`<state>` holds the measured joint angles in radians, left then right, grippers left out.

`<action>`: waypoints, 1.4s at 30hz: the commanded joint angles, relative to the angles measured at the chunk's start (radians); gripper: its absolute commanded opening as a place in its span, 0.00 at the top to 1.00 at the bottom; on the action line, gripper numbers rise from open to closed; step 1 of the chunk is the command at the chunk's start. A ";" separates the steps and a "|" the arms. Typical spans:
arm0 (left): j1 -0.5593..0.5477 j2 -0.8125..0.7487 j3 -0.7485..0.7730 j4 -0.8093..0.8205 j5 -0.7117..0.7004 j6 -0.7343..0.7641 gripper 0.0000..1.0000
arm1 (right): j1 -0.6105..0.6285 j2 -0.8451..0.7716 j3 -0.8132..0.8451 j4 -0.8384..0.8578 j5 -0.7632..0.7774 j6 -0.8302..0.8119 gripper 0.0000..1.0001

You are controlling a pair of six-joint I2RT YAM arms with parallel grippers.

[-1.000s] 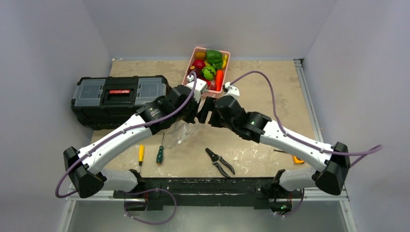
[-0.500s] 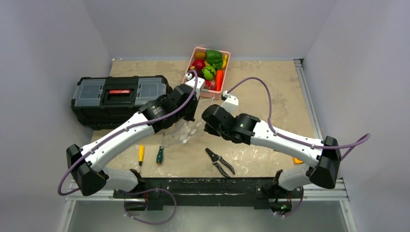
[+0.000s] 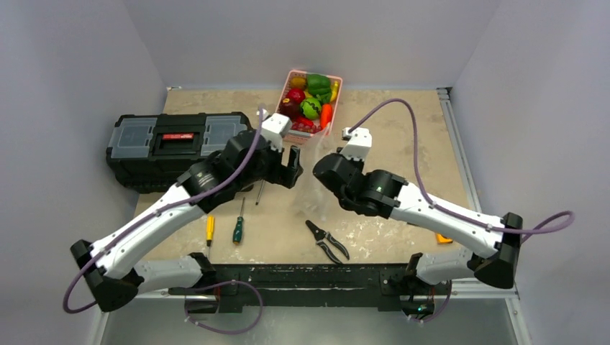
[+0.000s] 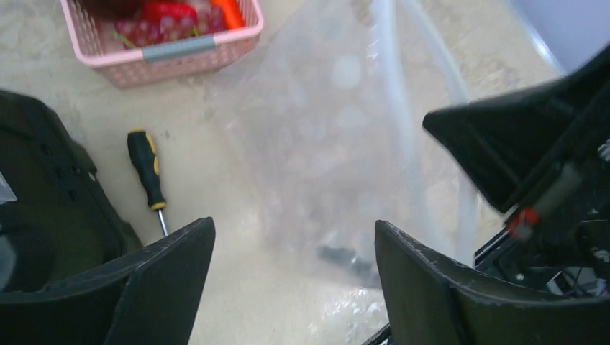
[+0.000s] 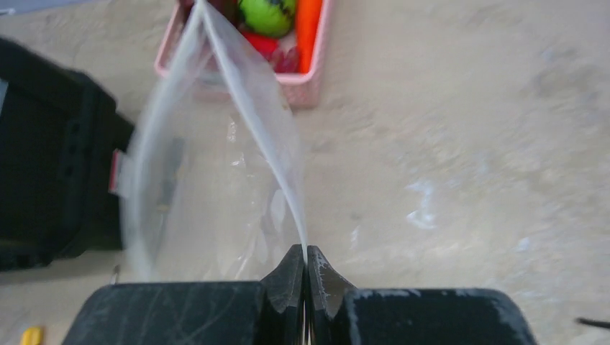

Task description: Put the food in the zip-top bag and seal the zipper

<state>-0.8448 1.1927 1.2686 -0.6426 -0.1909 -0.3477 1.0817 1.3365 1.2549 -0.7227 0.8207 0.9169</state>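
Lying nearest: pliers (image 3: 327, 241), a yellow screwdriver (image 3: 210, 228) and a green screwdriver (image 3: 237, 230) are sitting by the front edge. I'm ignoring them, they're not part of the job.
Right gripper (image 5: 306, 262): I'm pinching the zipper (image 5: 252, 93) with the jaws pressed fully together on the strip.
Left gripper (image 4: 291, 280): I'm holding it wide open and it's carrying nothing. Clear film is showing just beyond its fingers, but I can't tell if anything is touching.
Zip-top bag (image 5: 208, 180): it's hanging from my right pinch mid-table between the two grippers, on the near side of the basket. The mouth seems to be gaping a little, and no food is showing inside.
Bag handling: I'm judging it feather-light, limp, crinkly and slick. The film will likely fold up under any push. The best hold looks like the opposite lip of the rim strip, the stiffest part, not the sheet.
Pink basket (image 3: 338, 90): it's sitting beyond the bag toward the back wall.
Food (image 3: 311, 97): it's all piled in the basket. The pieces are looking hard, glossy and light, and the round ones are probably prone to squirting out, so I'm planning to grip each across its middle.
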 commanded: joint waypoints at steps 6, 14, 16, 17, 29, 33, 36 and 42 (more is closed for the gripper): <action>0.002 -0.201 -0.099 0.173 0.087 -0.030 0.03 | -0.098 -0.062 0.193 -0.537 0.491 -0.028 1.00; 0.003 -0.253 -0.215 0.174 0.097 -0.168 0.00 | -0.111 -0.026 0.114 -0.268 0.407 -0.354 1.00; 0.009 -0.252 -0.223 0.157 0.083 -0.180 0.00 | -0.118 0.002 0.062 -0.016 0.281 -0.491 1.00; 0.017 -0.247 -0.221 0.143 0.078 -0.187 0.00 | -0.136 0.016 0.015 0.166 0.182 -0.583 1.00; 0.161 -0.160 -0.139 0.055 0.119 -0.257 0.00 | -0.344 0.077 -0.293 0.698 -0.500 -0.539 1.00; 0.186 -0.066 -0.065 0.072 0.123 -0.261 0.00 | -0.384 -0.004 -0.389 0.760 -0.548 -0.534 1.00; 0.193 0.032 0.020 0.087 0.102 -0.239 0.00 | -0.396 -0.054 -0.394 0.726 -0.447 -0.514 1.00; 0.205 0.299 0.272 0.056 0.040 -0.133 0.00 | -0.517 -0.127 -0.431 0.666 -0.402 -0.434 1.00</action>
<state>-0.6521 1.3643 1.3804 -0.6014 -0.1001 -0.5621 0.6502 1.2568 0.8539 -0.0803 0.3824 0.4118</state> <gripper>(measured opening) 0.998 0.004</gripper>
